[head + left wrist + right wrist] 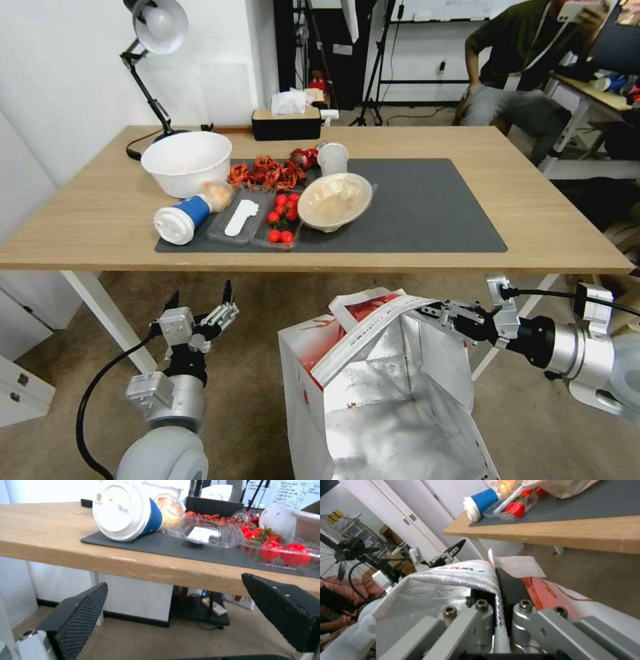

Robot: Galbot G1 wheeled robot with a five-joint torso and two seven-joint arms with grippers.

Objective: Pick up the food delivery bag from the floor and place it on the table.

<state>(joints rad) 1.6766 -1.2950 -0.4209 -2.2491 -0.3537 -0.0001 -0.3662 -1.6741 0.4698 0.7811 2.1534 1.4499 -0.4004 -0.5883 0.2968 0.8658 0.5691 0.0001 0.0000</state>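
The floor (253, 373) is a dull brownish-grey, rough surface with darker patches, and the food delivery bag (373, 393) stands or hangs over it directly in front of the robot, below the table's near edge; whether its base rests on the ground cannot be told. The bag is boxy, red-and-white paper outside, crinkled silver foil inside, its mouth gaping open. The right gripper (437, 310) is pinched onto the bag's woven white rim strap, fingers pressed together with the fabric between them, as the right wrist view confirms (498, 590). The left gripper (200, 308) hovers apart to the bag's left, its dark ribbed fingers (81, 610) spread wide and holding nothing. Judged from this, the pick-up step is in hand and placement is not yet done; the next move calls for raising the bag above the edge of the table (87, 213). Beyond, the light wood top carries a dark grey mat (427, 207) crowded on its left with a white bowl (187, 160), a tipped blue cup (181, 217) and clear trays of red tomatoes (281, 220); the mat's right half lies bare.
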